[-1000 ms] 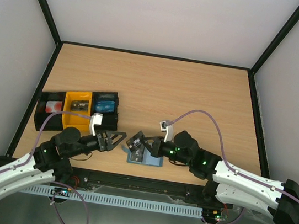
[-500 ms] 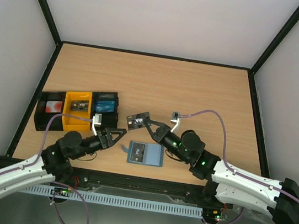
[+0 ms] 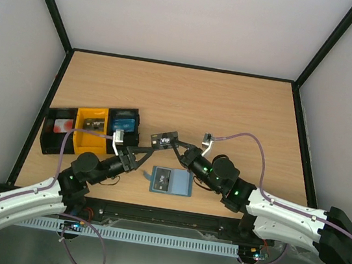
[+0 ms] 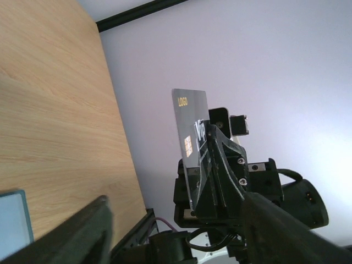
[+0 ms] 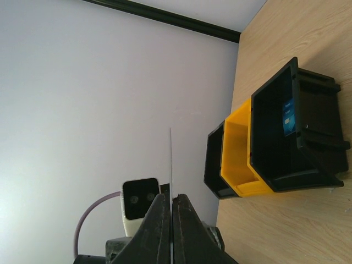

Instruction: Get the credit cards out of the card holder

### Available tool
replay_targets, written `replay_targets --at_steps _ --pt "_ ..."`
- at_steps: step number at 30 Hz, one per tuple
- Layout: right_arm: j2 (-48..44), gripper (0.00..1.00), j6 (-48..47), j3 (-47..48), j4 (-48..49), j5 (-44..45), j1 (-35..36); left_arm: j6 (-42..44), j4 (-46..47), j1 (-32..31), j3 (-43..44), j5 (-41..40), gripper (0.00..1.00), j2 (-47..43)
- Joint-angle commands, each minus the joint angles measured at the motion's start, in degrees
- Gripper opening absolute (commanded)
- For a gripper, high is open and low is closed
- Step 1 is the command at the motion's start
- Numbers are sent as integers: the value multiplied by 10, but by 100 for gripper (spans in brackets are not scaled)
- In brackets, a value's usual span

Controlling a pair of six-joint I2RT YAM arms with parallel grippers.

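Teal-blue and spread open, the card holder (image 3: 180, 184) lies flat on the wooden table (image 3: 232, 107), close to the middle of its near edge, with a dark card (image 3: 161, 180) resting on its left half. Above and just behind it, the right gripper (image 3: 183, 152) pinches one end of a grey card (image 3: 163, 140) marked "VIP", its fingers (image 5: 157, 220) pressed tight on the card, which is held in the air clear of the table. The left gripper (image 3: 143, 153) points at the free end of that card from the left, its fingers (image 4: 82, 234) spread apart, and the left wrist view shows the card in the gap between them but farther off, touching neither. Three trays stand in a row near the table's left edge: a yellow tray (image 3: 90, 124) between two black trays (image 3: 129, 140), the right-hand one with a blue card (image 3: 125, 125) inside.
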Motion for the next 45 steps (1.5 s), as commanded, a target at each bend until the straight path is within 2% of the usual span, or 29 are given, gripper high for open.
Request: replay_targets --at_steps 1,3,12,15,19,22,23,30,36,38,39,45 --pt "5 2 12 -7 31 13 1 11 43 0 6 -9 51 2" --pt "6 2 13 -12 32 10 1 13 41 0 5 -16 43 -2" --pt "16 2 32 -29 56 -4 1 19 52 0 -3 -42 31 3" --pt "20 2 37 -34 64 -6 2 22 52 0 1 -40 34 15" --pt "14 2 41 -41 68 0 1 20 48 0 0 -40 47 25" --pt "4 2 38 -44 63 10 1 19 55 0 -3 -38 47 29" --pt "2 2 39 -46 63 13 1 17 63 1 -6 -36 45 31" --pt "8 2 39 -49 73 8 1 18 81 1 -6 -33 16 45" --pt "12 2 42 -54 80 3 1 19 77 1 -5 -35 14 50" --pt "10 2 42 -55 77 3 1 22 78 1 -4 -35 4 51" --pt "9 2 42 -54 76 2 1 23 78 1 -4 -37 3 50" --pt "-2 6 38 -62 60 3 1 33 61 2 -1 -49 3 38"
